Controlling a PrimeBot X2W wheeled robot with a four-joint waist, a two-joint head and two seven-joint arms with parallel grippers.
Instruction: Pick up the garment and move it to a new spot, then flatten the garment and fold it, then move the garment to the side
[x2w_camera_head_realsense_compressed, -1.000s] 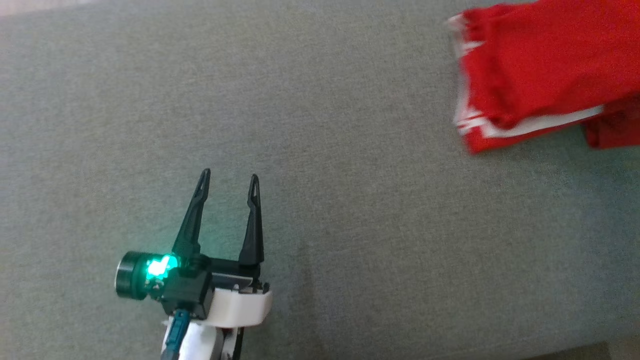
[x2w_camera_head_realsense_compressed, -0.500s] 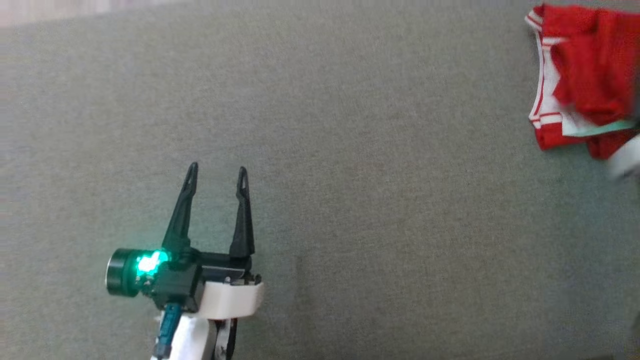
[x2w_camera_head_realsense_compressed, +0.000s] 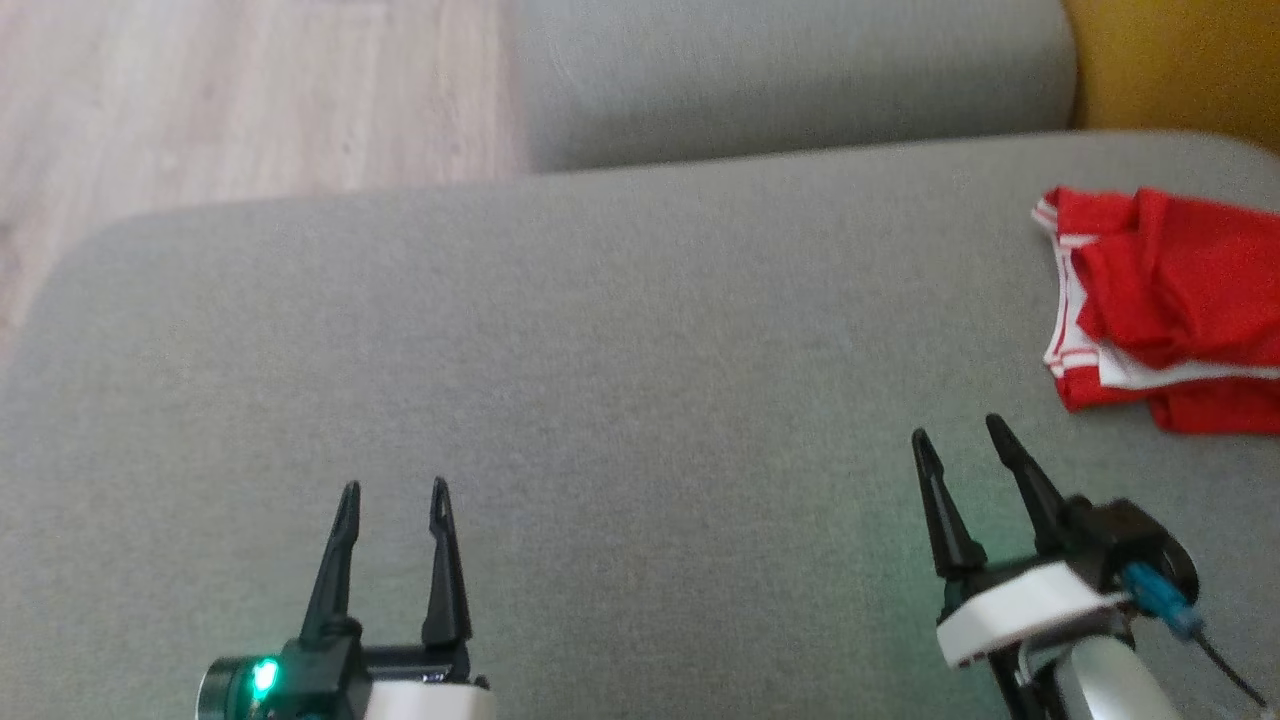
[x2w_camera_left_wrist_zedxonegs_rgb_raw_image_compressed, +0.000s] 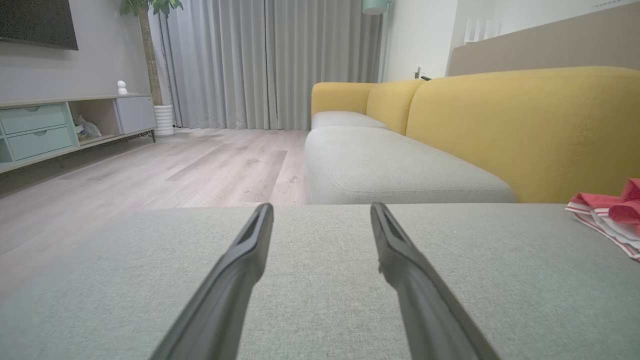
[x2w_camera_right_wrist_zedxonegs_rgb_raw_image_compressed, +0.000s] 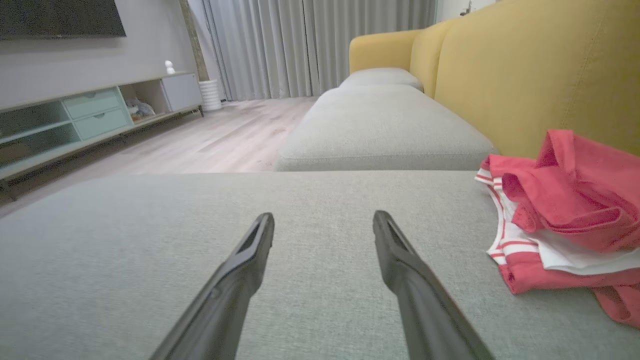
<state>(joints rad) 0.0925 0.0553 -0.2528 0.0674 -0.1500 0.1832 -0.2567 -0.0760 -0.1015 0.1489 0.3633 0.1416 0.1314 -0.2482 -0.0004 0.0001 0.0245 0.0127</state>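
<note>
- The crumpled red fabric garment with white striped trim (x2w_camera_head_realsense_compressed: 1170, 300) lies bunched in soft folds at the right end of the grey woven seat cushion (x2w_camera_head_realsense_compressed: 620, 330), near the mustard-yellow upholstered backrest (x2w_camera_head_realsense_compressed: 1170, 60).
- The left gripper (x2w_camera_head_realsense_compressed: 393, 486) has its two long, dark, tapered fingers spread and holds nothing, over bare cushion well apart from the garment.
- The right gripper (x2w_camera_head_realsense_compressed: 957, 430) is likewise spread and empty, near the garment but not touching it.
- A second grey cushion (x2w_camera_head_realsense_compressed: 790, 70) and a pale wood-plank floor (x2w_camera_head_realsense_compressed: 250, 90) lie beyond.
</note>
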